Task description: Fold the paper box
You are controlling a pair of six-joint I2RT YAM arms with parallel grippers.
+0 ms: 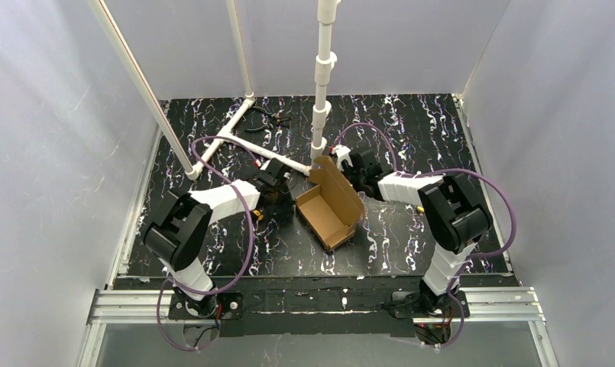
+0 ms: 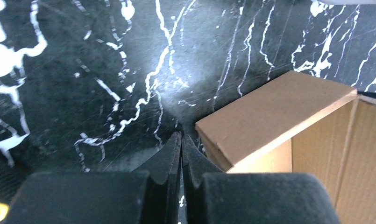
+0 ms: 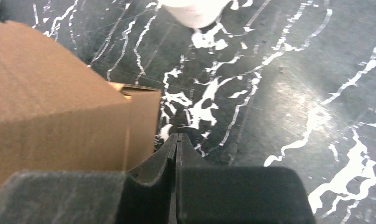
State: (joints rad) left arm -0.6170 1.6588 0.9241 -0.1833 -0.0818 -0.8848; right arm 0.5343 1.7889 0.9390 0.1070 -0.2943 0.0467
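Box (image 1: 328,208) sits at centre frame on the table (image 1: 411,130), between both arms. Its tray walls are up and the lid flap stands open on its right. Left gripper (image 2: 181,140) is pressed together, empty, just beside a box corner. Right gripper (image 3: 177,139) is also pressed together, empty, beside the lid. Likely left: close lid, tuck tabs.

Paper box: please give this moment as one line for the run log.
paper box: walls up, lid open | left claw: shut, empty, beside box | right claw: shut, empty, beside box
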